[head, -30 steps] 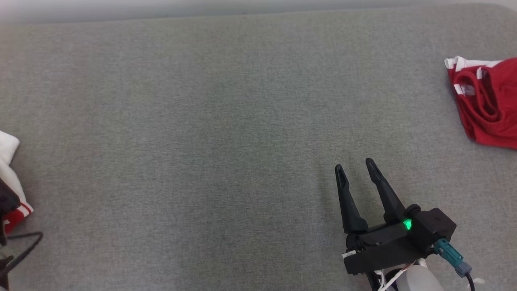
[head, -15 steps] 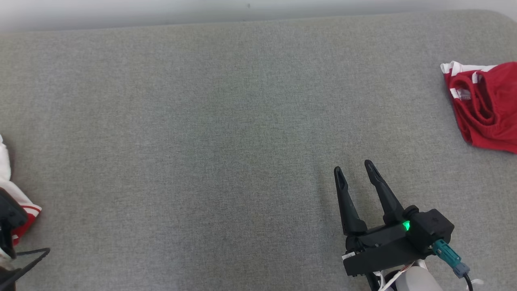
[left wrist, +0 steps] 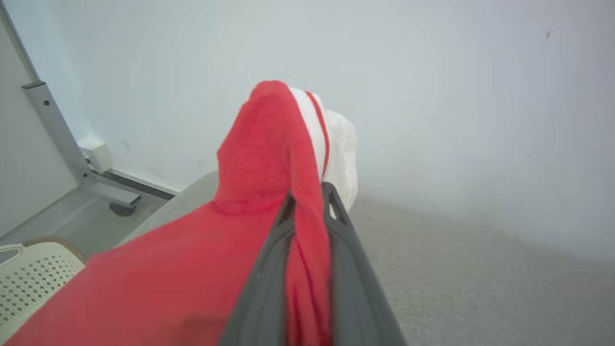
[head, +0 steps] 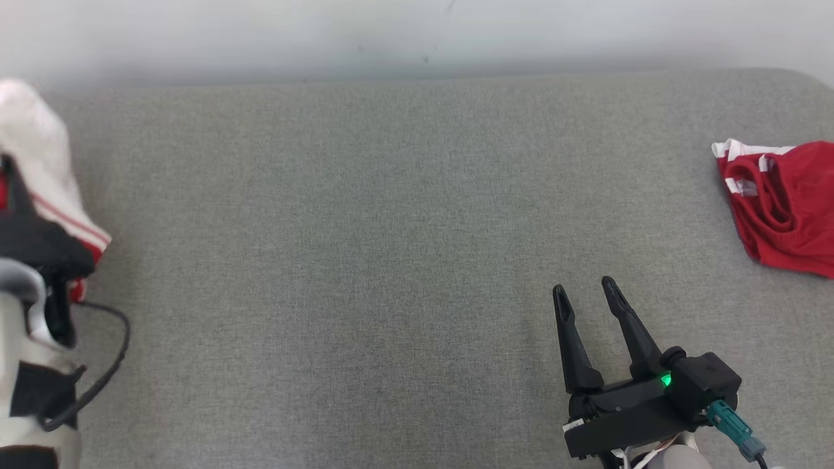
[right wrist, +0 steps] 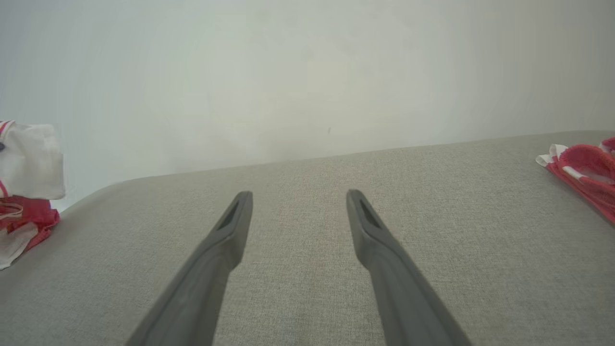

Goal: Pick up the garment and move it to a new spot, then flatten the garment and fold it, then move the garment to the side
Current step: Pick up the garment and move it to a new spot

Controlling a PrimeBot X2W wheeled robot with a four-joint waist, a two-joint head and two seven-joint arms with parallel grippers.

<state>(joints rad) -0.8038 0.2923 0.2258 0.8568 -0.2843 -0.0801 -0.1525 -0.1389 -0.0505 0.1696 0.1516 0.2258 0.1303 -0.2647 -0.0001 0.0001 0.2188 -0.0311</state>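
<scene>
garment point(left wrist: 254, 158) between left pincer point(left wrist: 309, 194) jaws

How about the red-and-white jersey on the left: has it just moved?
Yes. Held in the left gripper, the jersey has risen: its white top now reaches the grey surface's far edge, having been well short of it.

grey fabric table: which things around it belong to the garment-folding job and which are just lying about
Belong to the job:
- large red jersey with white sleeve and red-and-white striped trim, pinched in the left gripper
- right gripper, open, holding nothing

Just lying about:
- smaller all-red garment with thin white edging, at the right of the grey fabric table
</scene>
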